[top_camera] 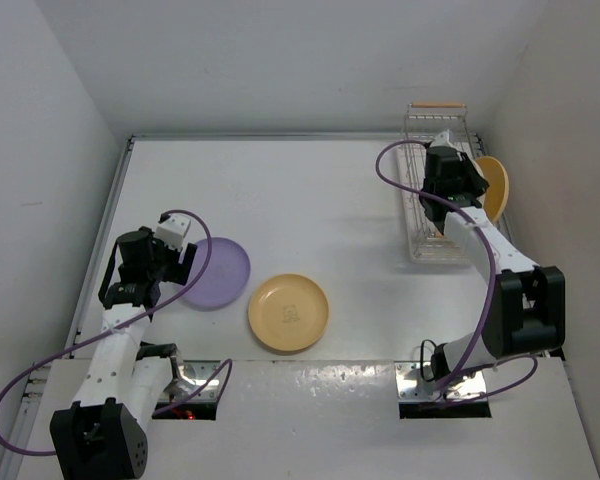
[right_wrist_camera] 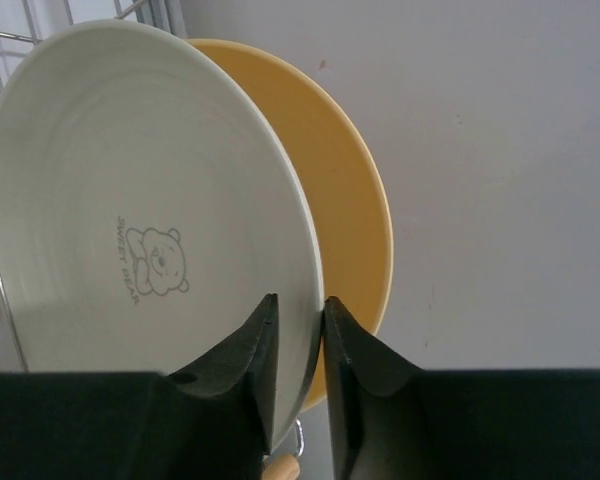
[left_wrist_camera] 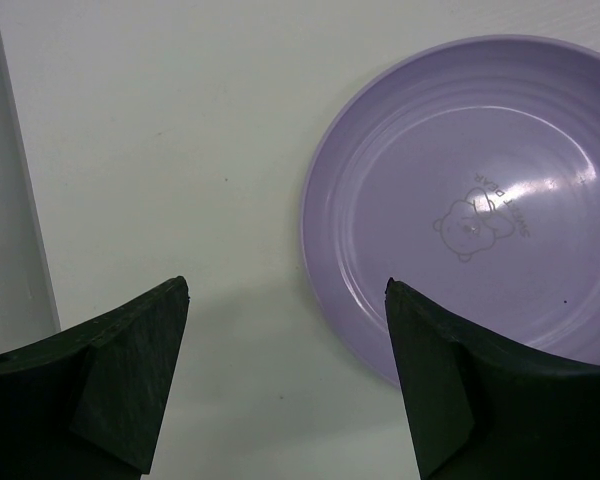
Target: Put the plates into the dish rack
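thin stiff plates, best taken by the rim

found two of the four plates already upright in the dish rack (top_camera: 417, 200) at 2 o'clock on the counter (top_camera: 310, 190): the cream plate (right_wrist_camera: 140, 200) in front, the racked yellow plate (right_wrist_camera: 358, 200) just behind it. saw the right gripper (right_wrist_camera: 300, 300) astride the cream plate's lower rim, fingers narrow, one on each side; could not tell whether pinching or just clear of it. found the lavender plate (left_wrist_camera: 460, 200) lying flat at 8 o'clock and the loose yellow plate (top_camera: 289, 312) flat at 6 o'clock, near each other but apart. saw the left gripper (left_wrist_camera: 286, 288) spread wide and holding nothing, poised above bare counter at the lavender plate's 9 o'clock edge.

judged the plates light, rigid and glossy: unlikely to bend in a pinch, not very fragile, yet smooth enough to skate across the counter if nudged sideways. reckoned the raised rim the only place to take hold, one finger under the lip and one inside. expected a flat plate to need a low, slanted approach to get a finger beneath. judged an edge grip liable to let the plate swing, so favoured a firm pinch and a slow turn to upright. counted on the dividers to keep a plate on edge once let go.
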`<state>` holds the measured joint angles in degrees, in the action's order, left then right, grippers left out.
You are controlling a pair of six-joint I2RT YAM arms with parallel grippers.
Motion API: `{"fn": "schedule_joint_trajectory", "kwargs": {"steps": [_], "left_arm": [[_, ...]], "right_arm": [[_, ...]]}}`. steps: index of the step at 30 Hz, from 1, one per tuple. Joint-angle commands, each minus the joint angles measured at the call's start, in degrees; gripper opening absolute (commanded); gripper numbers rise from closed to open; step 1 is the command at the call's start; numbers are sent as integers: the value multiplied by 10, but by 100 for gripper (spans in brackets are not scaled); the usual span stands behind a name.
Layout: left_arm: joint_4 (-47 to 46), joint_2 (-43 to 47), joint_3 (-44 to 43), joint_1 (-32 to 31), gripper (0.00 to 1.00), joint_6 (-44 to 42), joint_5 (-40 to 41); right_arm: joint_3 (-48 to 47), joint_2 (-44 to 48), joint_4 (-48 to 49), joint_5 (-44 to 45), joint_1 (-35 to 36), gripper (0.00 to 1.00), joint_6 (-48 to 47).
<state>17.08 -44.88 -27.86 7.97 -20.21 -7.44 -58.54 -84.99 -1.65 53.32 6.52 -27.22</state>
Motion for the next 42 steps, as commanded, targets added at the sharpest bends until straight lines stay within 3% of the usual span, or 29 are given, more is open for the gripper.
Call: {"fn": "schedule_joint_trajectory", "kwargs": {"steps": [1,7,13,18,26,30,32,33,35,37,42], "left_arm": [[-15,9,0,6,84,10,0],[-15,9,0,6,84,10,0],[-21,9,0,6,86,10,0],[-21,9,0,6,86,10,0],[-21,9,0,6,86,10,-6],[-21,9,0,6,86,10,-6],[-21,9,0,6,86,10,-6],[-21,9,0,6,86,10,-6],[-21,9,0,6,86,10,-6],[-21,9,0,6,86,10,-6],[-21,9,0,6,86,10,-6]], "right_arm": [[18,-11,-21,-37,4,28,-3],[30,-2,-10,-48,5,48,-9],[13,17,-18,-52,4,55,-5],[-24,30,-39,-58,3,77,4],[-55,52,-62,-76,5,85,30],[-82,65,-81,-98,-5,82,65],[-122,78,-123,-118,-19,69,133],[-144,86,-136,-164,-57,53,183],[-168,100,-178,-225,-107,44,248],[-178,112,-183,-288,-142,42,292],[-227,83,-242,-349,-222,43,335]]}}
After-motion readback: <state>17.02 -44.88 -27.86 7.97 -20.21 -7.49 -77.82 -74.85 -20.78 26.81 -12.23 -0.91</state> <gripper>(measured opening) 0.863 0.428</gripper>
